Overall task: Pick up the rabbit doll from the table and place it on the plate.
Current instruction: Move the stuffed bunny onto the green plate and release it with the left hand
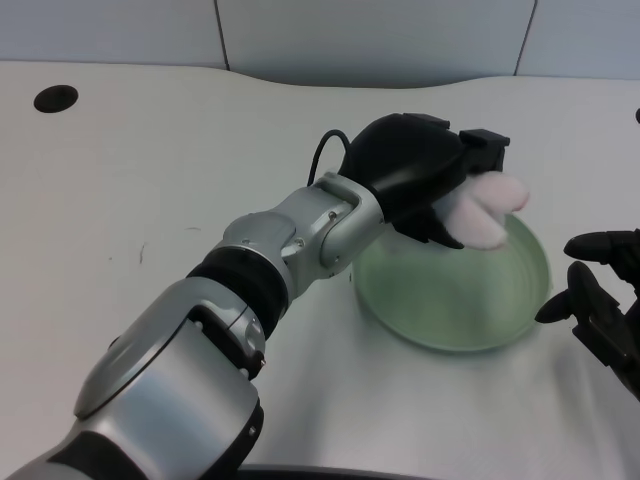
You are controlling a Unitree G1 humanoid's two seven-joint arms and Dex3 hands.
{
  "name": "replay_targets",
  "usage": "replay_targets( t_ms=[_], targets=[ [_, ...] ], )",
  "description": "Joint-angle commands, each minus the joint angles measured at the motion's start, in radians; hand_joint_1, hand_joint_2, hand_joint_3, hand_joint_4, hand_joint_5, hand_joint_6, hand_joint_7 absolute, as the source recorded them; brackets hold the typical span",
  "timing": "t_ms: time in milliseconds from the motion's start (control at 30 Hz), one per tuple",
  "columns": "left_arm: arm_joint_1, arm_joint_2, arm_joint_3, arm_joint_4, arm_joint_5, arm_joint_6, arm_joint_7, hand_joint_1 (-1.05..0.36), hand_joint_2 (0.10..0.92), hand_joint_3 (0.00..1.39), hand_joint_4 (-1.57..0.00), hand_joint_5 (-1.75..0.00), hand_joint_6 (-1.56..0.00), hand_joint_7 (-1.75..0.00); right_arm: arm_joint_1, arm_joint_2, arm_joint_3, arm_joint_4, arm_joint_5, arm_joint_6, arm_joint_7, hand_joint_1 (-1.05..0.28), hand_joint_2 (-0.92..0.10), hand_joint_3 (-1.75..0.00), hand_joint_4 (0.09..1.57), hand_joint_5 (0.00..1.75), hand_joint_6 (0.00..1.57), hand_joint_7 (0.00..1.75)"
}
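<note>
Gripping the rabbit doll (487,210), left hand (415,175) fingers closed around it, held above the green plate (450,300) on the white surface (150,200).

Robot hand (420,175) holds rabbit doll (485,208) over plate (455,300).

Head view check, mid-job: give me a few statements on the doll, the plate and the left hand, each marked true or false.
1. The black left hand holds the pink-and-white plush rabbit doll. True.
2. The doll lies on the white table, away from the plate. False: it is in the hand, over the round pale green plate.
3. The plate sits at the table's left edge. False: it is right of centre.
4. A dark round hole shows in the table's far left corner. True.
</note>
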Motion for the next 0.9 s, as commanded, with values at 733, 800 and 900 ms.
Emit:
replay_targets(
  t_ms=[733, 800, 900],
  targets=[
    [-0.001, 0.000, -0.074, 0.026, 0.035, 0.059, -0.140, -0.62, 0.903, 0.01, -0.28, -0.40, -0.40, -0.09, 0.024, 0.022, 0.013, -0.027, 0.017, -0.010, 0.010, -0.28, -0.92, -0.66, 0.40, 1.75, 0.05, 1.74],
    [-0.006, 0.002, -0.083, 0.026, 0.043, 0.065, -0.138, -0.66, 0.916, 0.02, -0.14, -0.32, -0.30, -0.03, 0.023, 0.018, 0.016, -0.024, 0.006, -0.017, 0.012, -0.28, -0.92, -0.66, 0.40, 1.75, 0.04, 1.74],
    [-0.010, 0.006, -0.097, 0.026, 0.057, 0.068, -0.119, -0.74, 0.921, 0.03, -0.02, -0.17, -0.16, -0.01, 0.020, 0.020, 0.015, -0.024, 0.004, -0.009, 0.007, -0.27, -0.92, -0.66, 0.39, 1.75, 0.04, 1.75]
  ],
)
